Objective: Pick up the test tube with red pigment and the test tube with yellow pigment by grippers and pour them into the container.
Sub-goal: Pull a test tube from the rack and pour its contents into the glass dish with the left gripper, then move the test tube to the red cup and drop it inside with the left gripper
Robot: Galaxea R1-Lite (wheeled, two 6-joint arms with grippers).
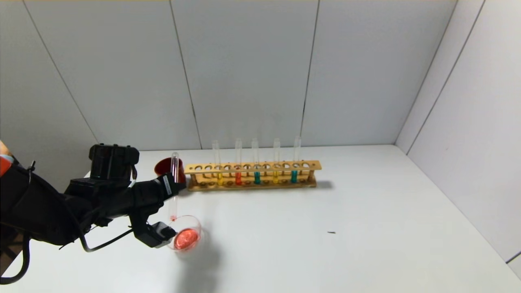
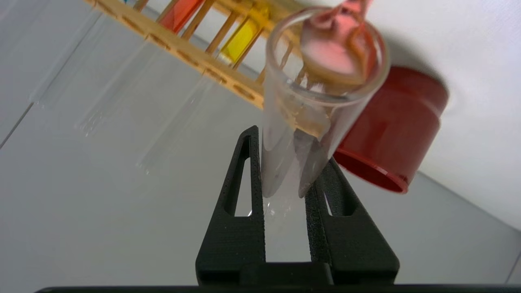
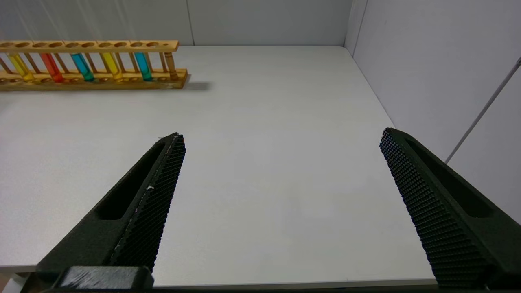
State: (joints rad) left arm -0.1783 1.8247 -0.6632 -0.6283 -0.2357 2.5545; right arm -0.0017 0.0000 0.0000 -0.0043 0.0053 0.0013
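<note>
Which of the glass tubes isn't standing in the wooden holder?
The tube in the left hand: the test tube with red pigment, held mouth-down over the container. The other five stand upright in the wooden rack.

White table (image 1: 366, 211) with a matte top. Grey panelled walls (image 1: 244, 73) enclose it at the back and along both sides, with dark vertical seams between panels. Lighting is even, casting soft shadows.
</note>
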